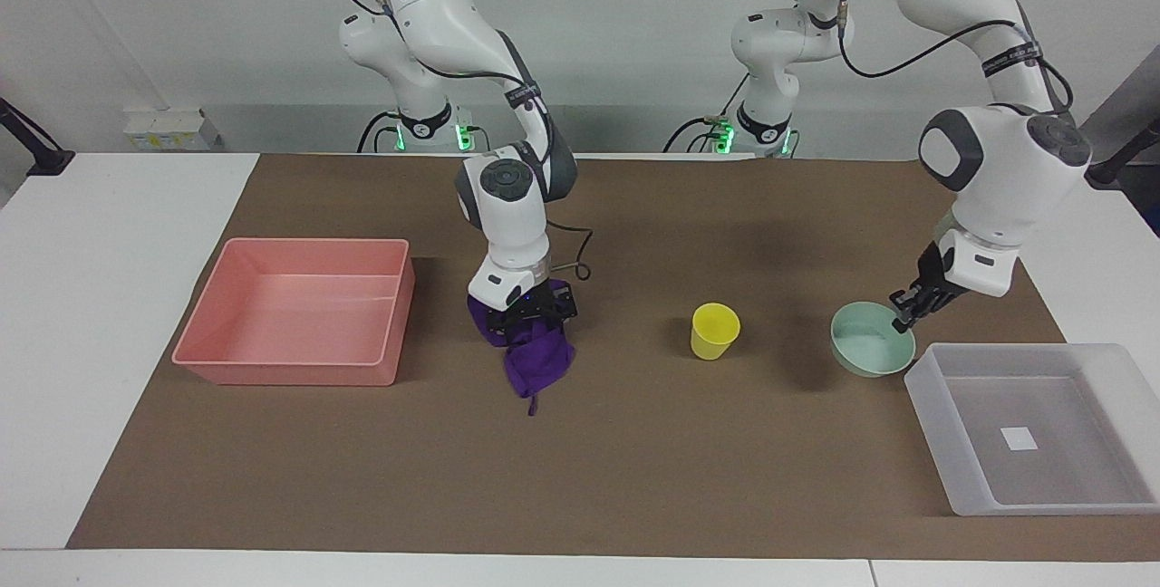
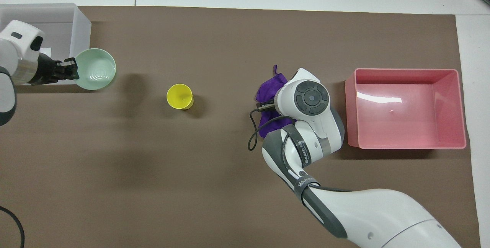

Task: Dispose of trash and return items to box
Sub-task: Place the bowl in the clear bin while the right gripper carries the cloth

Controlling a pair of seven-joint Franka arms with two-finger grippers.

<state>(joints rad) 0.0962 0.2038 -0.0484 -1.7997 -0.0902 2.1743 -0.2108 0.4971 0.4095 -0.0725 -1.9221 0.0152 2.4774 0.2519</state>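
The left gripper (image 1: 909, 315) is clamped on the rim of the bowl (image 1: 872, 350) and holds it in the air, tilted, over the mat just beside the box (image 1: 1033, 428). The box stands at the left arm's end of the table and nothing lies in it. The shadow under the bowl on the mat suggests that the bowl is off the surface.

To do this step well, I think the bowl should go over the wall of the box with enough height. Its low edge hangs below the gripper and could catch the wall. The grip is on one side of the rim only (so the bowl can swing or slip), and a slow, level move would be safer. It is better to lower it near the floor of the box before the fingers let go, not to drop it from above.

The right gripper (image 1: 530, 315) is down on the rag (image 1: 536, 360), which lies on the mat between the pink tray (image 1: 299, 311) and the cup (image 1: 715, 331). Whether its fingers are closed on the cloth, I cannot tell. A deep pinch of several folds would help, because a soft rag can fall out of a shallow grip.

The cup stands upright on the mat, between the rag and the bowl, apart from both.
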